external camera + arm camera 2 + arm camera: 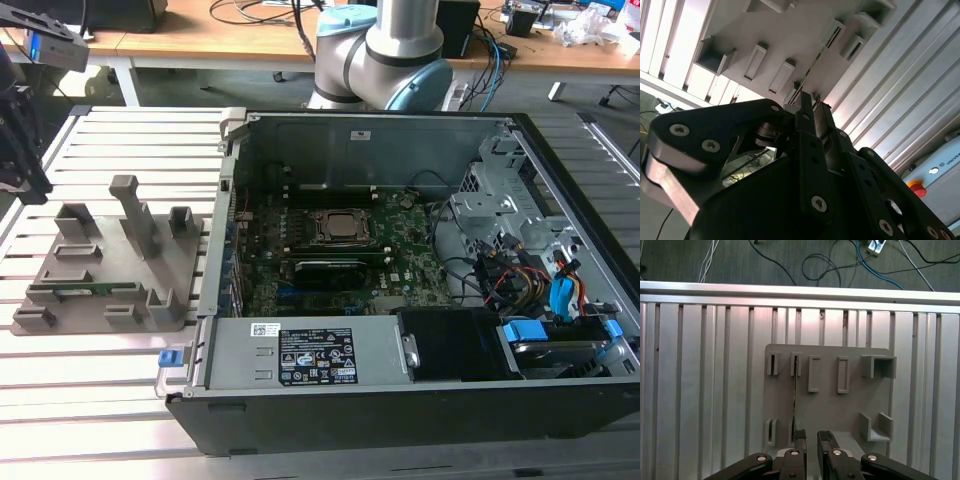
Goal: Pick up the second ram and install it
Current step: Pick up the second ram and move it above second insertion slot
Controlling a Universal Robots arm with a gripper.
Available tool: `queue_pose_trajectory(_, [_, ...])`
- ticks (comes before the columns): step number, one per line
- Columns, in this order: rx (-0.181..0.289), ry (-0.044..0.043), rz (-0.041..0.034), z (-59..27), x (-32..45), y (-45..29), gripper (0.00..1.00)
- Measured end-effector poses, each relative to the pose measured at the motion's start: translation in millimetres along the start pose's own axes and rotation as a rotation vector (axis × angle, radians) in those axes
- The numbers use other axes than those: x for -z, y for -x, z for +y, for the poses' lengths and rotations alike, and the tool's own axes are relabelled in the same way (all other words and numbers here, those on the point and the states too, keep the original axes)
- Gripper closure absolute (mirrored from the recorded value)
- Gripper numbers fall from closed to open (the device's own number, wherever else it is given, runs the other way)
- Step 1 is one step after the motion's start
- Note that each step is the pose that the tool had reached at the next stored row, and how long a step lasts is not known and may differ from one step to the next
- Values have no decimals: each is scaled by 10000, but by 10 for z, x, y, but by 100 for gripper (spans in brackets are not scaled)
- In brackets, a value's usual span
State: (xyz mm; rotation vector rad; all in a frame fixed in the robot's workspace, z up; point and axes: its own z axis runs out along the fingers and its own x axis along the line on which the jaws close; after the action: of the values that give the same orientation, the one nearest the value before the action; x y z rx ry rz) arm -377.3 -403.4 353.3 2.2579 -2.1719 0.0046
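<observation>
The second ram stands on edge in the gray fixture, which sits on the slatted worktop at about nine o'clock from the open computer case in the exterior view, its long axis running nine to three there. The gripper hangs over one end of the stick, jaws parted by a narrow gap and holding nothing. The stick runs parallel to that gap, though it lines up nearer one finger than the middle, I'd say
</observation>
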Motion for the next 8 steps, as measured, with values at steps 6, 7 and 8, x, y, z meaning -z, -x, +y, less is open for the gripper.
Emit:
queue_pose_trajectory(6, [0, 0, 0, 0, -50, 0, 76])
queue_pose_trajectory(7, [0, 0, 0, 0, -63, 0, 76])
queue_pose_trajectory(8, [0, 0, 0, 0, -78, 1, 76])
